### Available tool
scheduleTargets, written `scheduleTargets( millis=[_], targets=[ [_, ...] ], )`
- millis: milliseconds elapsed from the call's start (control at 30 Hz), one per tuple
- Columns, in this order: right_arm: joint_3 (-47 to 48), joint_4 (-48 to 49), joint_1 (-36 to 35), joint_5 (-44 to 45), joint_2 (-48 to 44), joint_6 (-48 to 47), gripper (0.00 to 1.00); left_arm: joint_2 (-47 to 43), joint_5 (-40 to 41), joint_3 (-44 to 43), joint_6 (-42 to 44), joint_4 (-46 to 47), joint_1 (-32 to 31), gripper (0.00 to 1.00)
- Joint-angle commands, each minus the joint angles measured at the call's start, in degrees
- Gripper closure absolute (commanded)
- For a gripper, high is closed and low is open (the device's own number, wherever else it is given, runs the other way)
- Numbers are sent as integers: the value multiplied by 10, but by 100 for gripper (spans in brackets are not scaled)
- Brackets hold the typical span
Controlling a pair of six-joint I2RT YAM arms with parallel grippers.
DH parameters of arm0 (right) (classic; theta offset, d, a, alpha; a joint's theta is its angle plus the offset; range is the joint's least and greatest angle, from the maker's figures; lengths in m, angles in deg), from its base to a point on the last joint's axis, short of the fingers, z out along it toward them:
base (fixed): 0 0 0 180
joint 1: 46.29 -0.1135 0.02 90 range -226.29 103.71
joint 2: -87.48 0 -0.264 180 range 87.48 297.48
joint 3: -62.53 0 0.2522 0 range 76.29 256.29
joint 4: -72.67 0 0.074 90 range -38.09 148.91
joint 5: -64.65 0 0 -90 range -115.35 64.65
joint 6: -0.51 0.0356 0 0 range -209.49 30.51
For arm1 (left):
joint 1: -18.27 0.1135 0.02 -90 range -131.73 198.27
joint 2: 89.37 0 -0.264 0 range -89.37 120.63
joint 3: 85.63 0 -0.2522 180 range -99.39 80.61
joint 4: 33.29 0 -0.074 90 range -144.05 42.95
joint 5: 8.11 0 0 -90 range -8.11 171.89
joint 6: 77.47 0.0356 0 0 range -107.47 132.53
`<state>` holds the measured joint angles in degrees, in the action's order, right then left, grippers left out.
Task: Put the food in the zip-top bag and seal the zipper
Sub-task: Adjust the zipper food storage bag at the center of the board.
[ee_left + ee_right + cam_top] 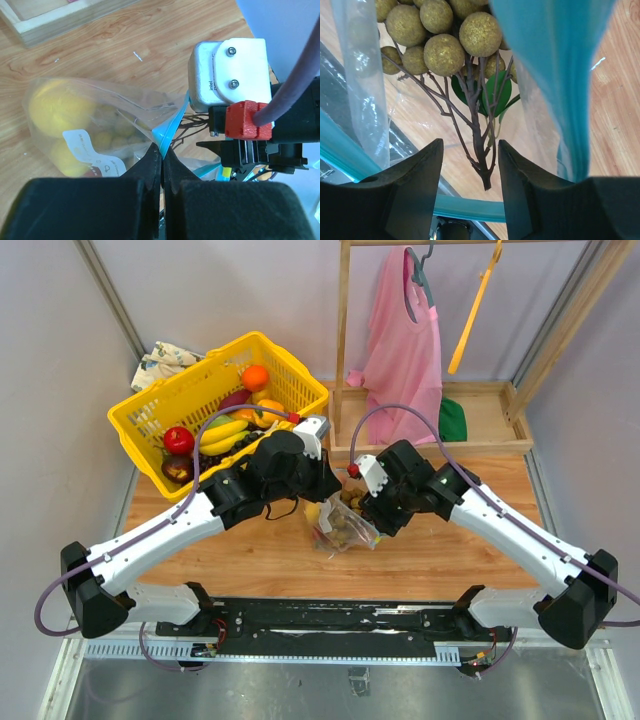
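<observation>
The clear zip-top bag (343, 531) hangs over the middle of the wooden table, held up between my two arms. My left gripper (324, 498) is shut on the bag's light blue zipper strip (169, 131). In the left wrist view the bag (125, 107) holds yellow round fruits (56, 107) and shows its white label (90, 154). My right gripper (470, 146) is open inside the bag's mouth. The brownish grape cluster (442, 37) hangs just beyond it, its stem (481, 145) between the fingers without touching them. The zipper strip (555, 75) runs past on the right and below.
A yellow basket (150, 410) with more toy fruit stands at the back left, with a cloth (160, 362) behind it. A wooden rack (343, 350) with a pink garment (405, 345) and a green object (452, 421) stands at the back right.
</observation>
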<state>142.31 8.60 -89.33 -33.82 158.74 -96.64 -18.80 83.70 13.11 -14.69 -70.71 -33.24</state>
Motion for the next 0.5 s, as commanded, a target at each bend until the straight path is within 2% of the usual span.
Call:
scheduleTargets(
  millis=[0,267,467],
  targets=[
    [-19,-6,-4,34,0,10,52,-4,4,-22,2,33,4,100],
    [-26,12,-18,38,19,12,64,-2,-4,-15,-5,40,4,100],
    [-11,13,-23,41,19,14,85,-2,-5,-14,-7,42,4,100]
  ],
)
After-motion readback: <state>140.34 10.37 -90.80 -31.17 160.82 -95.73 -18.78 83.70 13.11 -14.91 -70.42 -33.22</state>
